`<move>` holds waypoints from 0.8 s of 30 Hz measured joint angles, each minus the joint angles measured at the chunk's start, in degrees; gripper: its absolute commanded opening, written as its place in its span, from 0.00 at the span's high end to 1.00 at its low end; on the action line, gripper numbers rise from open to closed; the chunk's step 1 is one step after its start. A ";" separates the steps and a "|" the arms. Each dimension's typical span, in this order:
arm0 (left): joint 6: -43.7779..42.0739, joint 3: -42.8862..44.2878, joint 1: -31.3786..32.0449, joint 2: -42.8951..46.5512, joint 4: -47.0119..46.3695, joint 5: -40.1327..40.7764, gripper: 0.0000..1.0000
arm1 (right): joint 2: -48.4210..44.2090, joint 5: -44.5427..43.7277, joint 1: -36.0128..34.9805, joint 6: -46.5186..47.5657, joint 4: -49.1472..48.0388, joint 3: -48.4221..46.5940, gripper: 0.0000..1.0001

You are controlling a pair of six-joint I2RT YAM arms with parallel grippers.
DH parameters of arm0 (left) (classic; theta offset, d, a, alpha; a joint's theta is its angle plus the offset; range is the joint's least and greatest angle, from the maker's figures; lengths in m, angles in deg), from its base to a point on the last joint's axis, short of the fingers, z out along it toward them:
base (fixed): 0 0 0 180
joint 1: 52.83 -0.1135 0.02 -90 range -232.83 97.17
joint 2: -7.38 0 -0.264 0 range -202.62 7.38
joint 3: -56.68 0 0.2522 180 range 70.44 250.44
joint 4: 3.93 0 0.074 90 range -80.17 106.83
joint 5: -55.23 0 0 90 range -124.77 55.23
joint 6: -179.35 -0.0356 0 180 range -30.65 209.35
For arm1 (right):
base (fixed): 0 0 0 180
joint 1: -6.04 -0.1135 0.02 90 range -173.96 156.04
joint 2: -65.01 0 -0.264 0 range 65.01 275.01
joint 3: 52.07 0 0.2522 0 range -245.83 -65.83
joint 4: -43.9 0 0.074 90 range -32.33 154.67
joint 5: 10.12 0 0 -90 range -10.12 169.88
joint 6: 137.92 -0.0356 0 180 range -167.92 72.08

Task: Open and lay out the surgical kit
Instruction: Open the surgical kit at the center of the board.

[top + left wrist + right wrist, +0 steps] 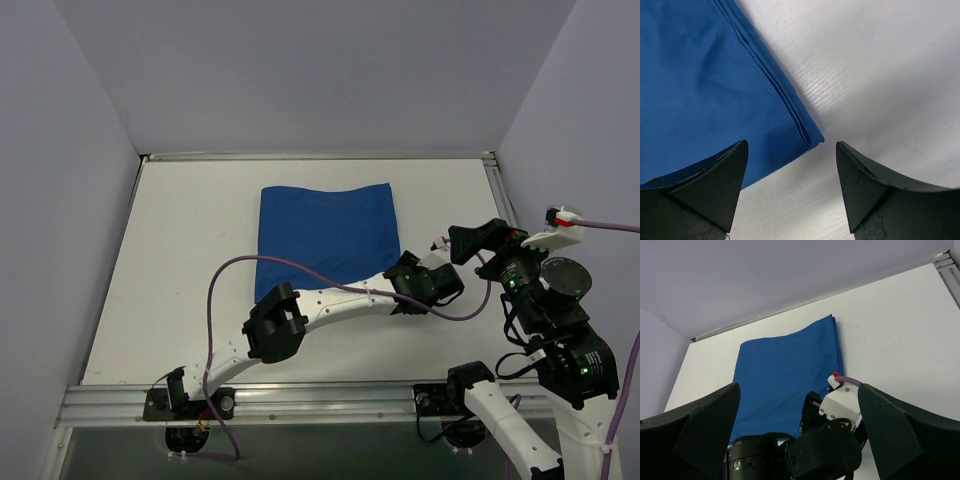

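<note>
Toward the far side we find the blue cloth wrap [325,235] folded shut; left gripper [791,145] and right gripper [797,386] released, nothing laid out.

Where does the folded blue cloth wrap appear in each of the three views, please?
Top external: the blue cloth wrap lies at upper centre of the white table.
Left wrist: it fills the upper left, its corner pointing to lower centre.
Right wrist: it lies left of centre, stretching toward the far wall.
Shared landmark: its layered right edge shows in all three views.
</note>
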 measured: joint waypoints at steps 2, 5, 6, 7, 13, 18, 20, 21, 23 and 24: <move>-0.55 0.00 0.04 -0.68 0.50 -0.46 0.25 | -0.09 -0.02 0.00 0.00 0.15 0.00 0.00; -1.70 0.00 0.02 -1.38 1.25 -1.05 0.31 | -0.09 -0.11 0.00 -0.02 0.33 0.00 0.00; -2.01 0.04 0.04 -1.53 1.55 -1.07 0.33 | -0.09 -0.15 0.00 0.00 0.31 0.02 0.00; -2.29 0.09 0.04 -1.70 1.84 -1.05 0.37 | -0.09 -0.15 0.00 -0.02 0.31 0.02 0.00; -3.39 0.20 -0.11 -1.88 2.38 -1.05 0.47 | -0.09 -0.15 0.00 -0.04 0.31 0.04 0.00; -3.48 0.48 -0.46 -1.90 2.54 -1.03 0.55 | -0.09 -0.15 0.00 -0.04 0.31 0.04 0.01; -3.39 0.48 -0.63 -1.90 2.56 -1.07 0.60 | -0.09 -0.15 0.00 -0.04 0.33 0.04 0.01; -3.26 0.48 -0.72 -1.90 2.58 -1.09 0.62 | -0.09 -0.15 0.00 -0.04 0.33 0.04 0.01; -3.02 0.48 -0.87 -1.88 2.62 -1.29 0.63 | -0.09 -0.15 0.00 -0.04 0.35 0.04 0.01; -2.89 0.50 -1.01 -1.88 2.64 -1.44 0.64 | -0.09 -0.15 0.00 -0.04 0.35 0.04 0.01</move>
